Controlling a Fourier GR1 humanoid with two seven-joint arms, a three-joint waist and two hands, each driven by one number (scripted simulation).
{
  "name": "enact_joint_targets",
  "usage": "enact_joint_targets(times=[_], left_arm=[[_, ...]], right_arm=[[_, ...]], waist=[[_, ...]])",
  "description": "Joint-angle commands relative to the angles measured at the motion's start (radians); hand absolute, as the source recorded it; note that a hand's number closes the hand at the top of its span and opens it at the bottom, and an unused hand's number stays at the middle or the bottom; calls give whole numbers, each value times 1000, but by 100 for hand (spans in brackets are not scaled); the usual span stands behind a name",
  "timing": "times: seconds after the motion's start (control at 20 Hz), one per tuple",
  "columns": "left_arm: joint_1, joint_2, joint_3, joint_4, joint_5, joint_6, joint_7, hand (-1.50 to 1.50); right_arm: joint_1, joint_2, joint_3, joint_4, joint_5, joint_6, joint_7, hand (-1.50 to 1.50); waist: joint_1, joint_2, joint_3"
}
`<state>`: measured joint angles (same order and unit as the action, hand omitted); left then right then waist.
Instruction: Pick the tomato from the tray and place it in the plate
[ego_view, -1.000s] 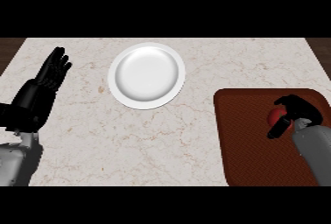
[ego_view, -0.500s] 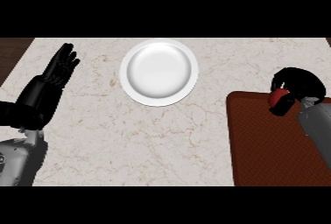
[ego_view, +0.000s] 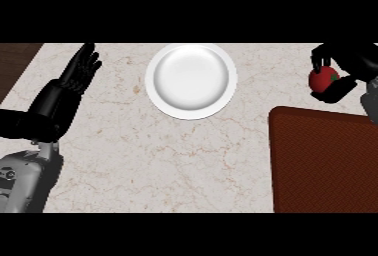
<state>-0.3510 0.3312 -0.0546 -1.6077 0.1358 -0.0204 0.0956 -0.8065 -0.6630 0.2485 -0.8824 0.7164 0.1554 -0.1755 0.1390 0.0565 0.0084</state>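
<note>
Head view: R hand (ego_view: 353, 56) sits at upper right, fingers and thumb curled round the tomato (ego_view: 322, 80), clamped on it from top and bottom; red skin w/ green stem spot shows between them. Tomato is seen against the desk (ego_view: 184, 160), just past the tray's far edge, off to the right of the plate and well apart from it. L hand (ego_view: 77, 75) rests at left edge, fingers straight and up, touching nothing.

Vs 0.5 s ago: R hand + tomato were over the tray's (ego_view: 325, 165) far edge; now they're clear of it, over bare desk. 1 s ago the hand was lower, over the tray itself. L hand unchanged.

Plate (ego_view: 191, 80): white, nothing in it. Tray: dark red-brown, nothing on the part that shows.
</note>
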Motion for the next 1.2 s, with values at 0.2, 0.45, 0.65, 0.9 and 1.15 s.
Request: enact_joint_targets(times=[0.2,0.45,0.65,0.9,1.15], left_arm=[[-13,-15,-6,32,-18,17,13,0],[18,17,20,18,-7,-7,3,0],[48,-6,14,31,-16,0,-18,0],[-18,1,45,69,-25,15,4,0],[14,13,49,8,-6,-5,43,0]], right_arm=[[-152,36,-104,139,-167,32,-450,150],[-252,85,-159,275,-259,172,-594,150],[-367,139,-145,377,-235,214,-650,150],[-490,275,-128,471,-207,185,-588,150],[-555,396,-143,551,-213,168,-541,150]], waist=[[-21,-12,-2],[-33,-28,-6],[-52,-33,-8],[-75,-37,-8],[-74,-40,-8]])
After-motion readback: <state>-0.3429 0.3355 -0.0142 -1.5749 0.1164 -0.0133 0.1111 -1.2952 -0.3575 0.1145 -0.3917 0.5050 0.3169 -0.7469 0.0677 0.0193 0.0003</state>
